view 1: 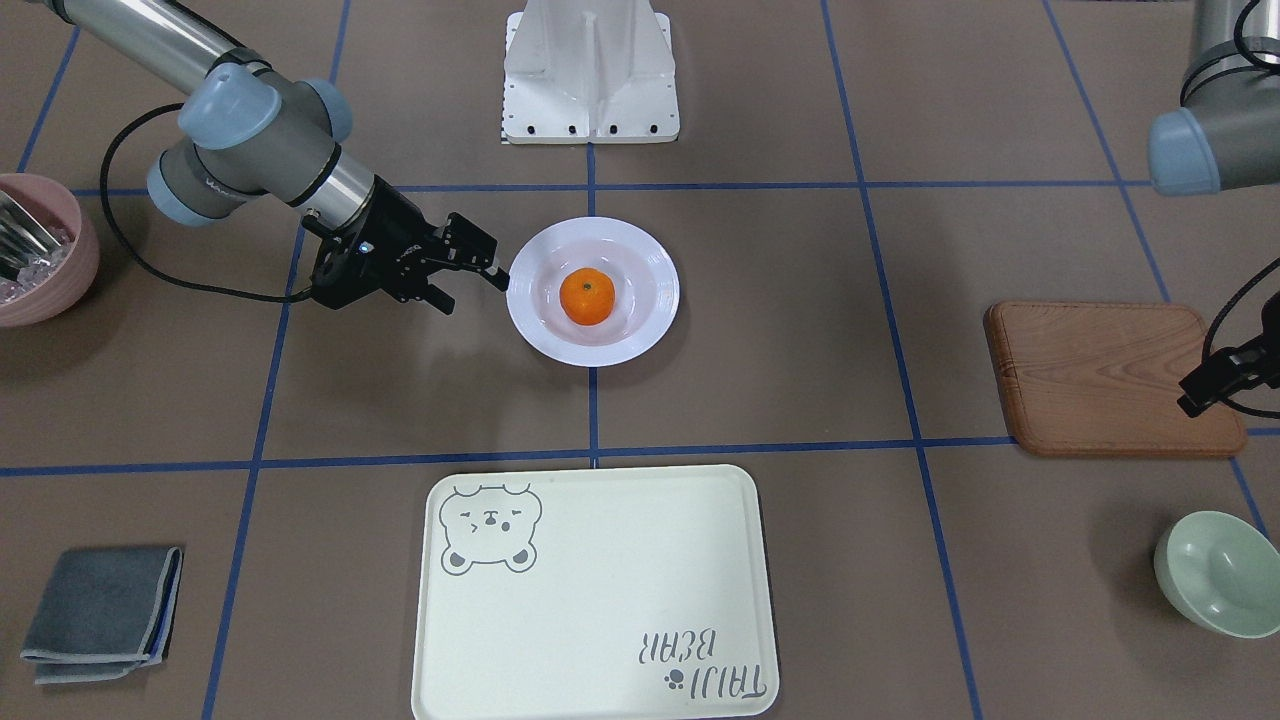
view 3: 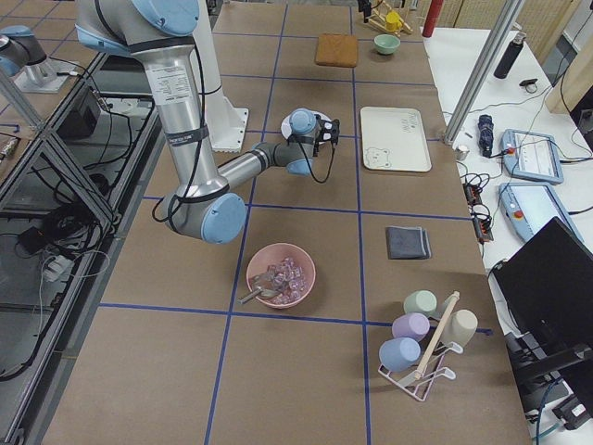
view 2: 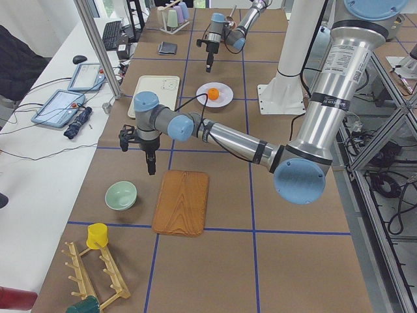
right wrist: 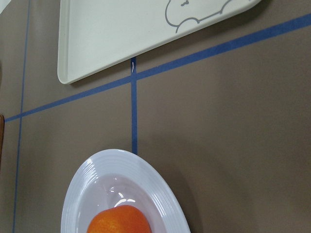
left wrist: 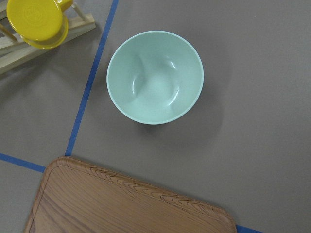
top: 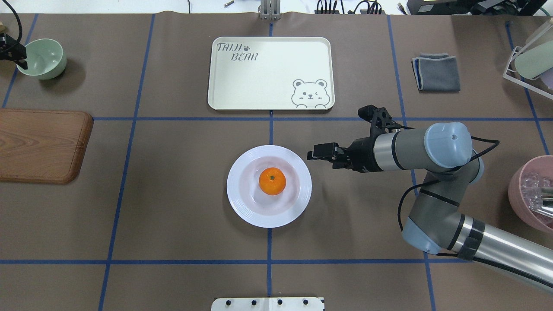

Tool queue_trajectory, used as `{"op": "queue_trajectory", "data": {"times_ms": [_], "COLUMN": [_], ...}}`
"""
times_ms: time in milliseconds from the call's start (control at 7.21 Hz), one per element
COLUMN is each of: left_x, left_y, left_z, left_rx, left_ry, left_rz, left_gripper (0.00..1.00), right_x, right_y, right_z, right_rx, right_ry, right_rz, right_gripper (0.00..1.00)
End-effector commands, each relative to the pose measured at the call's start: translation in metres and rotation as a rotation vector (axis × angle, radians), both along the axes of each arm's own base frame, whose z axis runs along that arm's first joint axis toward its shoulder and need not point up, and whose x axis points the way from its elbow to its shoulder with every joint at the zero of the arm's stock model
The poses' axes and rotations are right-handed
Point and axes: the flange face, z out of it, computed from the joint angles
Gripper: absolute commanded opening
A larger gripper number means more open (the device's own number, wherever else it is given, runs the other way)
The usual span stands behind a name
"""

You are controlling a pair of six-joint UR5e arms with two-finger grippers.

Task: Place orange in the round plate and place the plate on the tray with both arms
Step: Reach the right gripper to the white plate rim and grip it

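Orange (view 1: 587,297), round with faintly dimpled skin, sits at the centre of the glossy white round plate (view 1: 650,258), which has a ribbed rim, on the brown counter (view 1: 800,380). Right gripper (view 1: 472,288): jaws apart, empty, just beside the plate rim. Matte cream tray (view 1: 620,600) lies apart. Left gripper (view 1: 1215,382) hangs near the wooden board (view 1: 1090,370); its jaws are apart.

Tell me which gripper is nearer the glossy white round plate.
Right. The right gripper sits beside the white round plate; the left gripper hangs far off by the brown wooden board.
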Motion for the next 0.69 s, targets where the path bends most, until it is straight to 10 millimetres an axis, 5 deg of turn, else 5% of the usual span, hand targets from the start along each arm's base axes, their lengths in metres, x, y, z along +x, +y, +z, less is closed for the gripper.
{"op": "queue_trajectory", "data": {"times_ms": [0,555], "left_x": [0.0,0.0], "left_y": [0.0,-0.002], "left_z": [0.004,0.01], "left_rx": [-0.009,-0.02], "left_ry": [-0.002,-0.007], "left_rz": [0.0,0.0], "left_gripper": [0.99,0.99], "right_x": [-0.026,-0.054], "right_y": [0.016,0.045], "right_z": [0.007,0.004], "right_rx": [-0.004,-0.004], "right_ry": [-0.054,-0.061], "right_rz": [0.023,0.027], "right_gripper": [1.0,1.0]}}
